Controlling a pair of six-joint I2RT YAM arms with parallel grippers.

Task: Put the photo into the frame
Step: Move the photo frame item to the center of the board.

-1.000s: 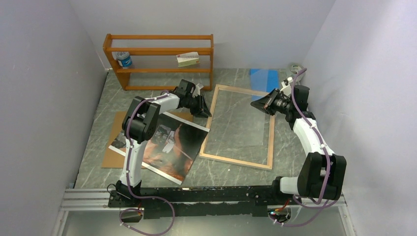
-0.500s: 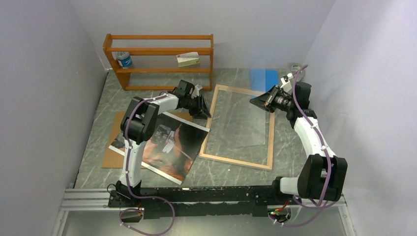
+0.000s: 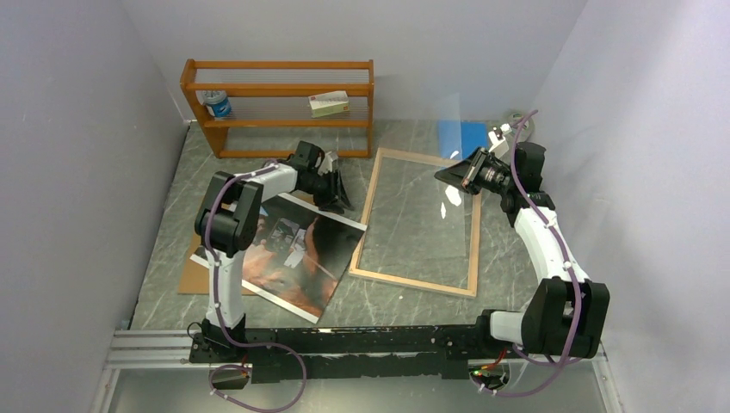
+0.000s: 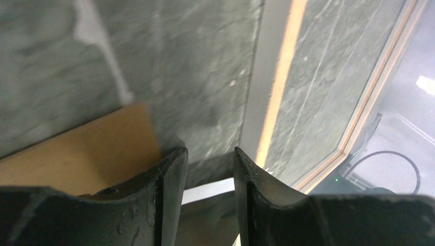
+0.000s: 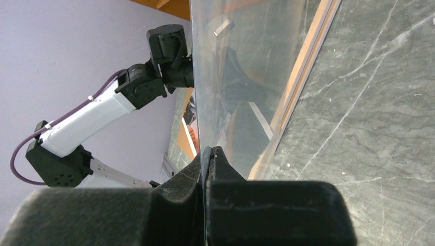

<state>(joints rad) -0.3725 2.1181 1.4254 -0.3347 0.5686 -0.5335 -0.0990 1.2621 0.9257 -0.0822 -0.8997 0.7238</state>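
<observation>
Photo (image 3: 288,254) lies face up on the brown backing board (image 3: 191,277), left of the frame (image 3: 413,282), which rests wood side up on the surface (image 3: 185,172). Right hand (image 5: 210,151) pinches the glass pane (image 5: 225,77) on edge, likely clearing the opening; left hand (image 4: 210,154) hovers half-open and empty over the photo's far corner, probably about to grip it.

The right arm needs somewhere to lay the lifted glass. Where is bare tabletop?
Bare marble: the strip between the frame's near rail and the arm bases, and right of the frame by the wall. Crowded left: photo over backing board, left gripper above; shelf rack behind.
</observation>
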